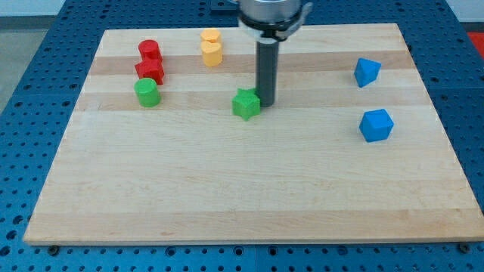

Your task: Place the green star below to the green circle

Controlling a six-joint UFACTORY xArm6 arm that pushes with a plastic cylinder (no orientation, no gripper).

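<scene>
One dark straight rod hangs upright from the arm's grey wrist at the frame's top centre; my tip (267, 101) rests on the pale wooden board (249, 189), touching the small green star block (246, 103) on its right side. It grips nothing, being a bare rod. That star sits just above mid-frame, well right of the green round block (147, 92) at upper left. Two red blocks (150, 63) stand above the round one, two yellow blocks (211, 47) further right, two blue blocks (371, 100) at right
</scene>
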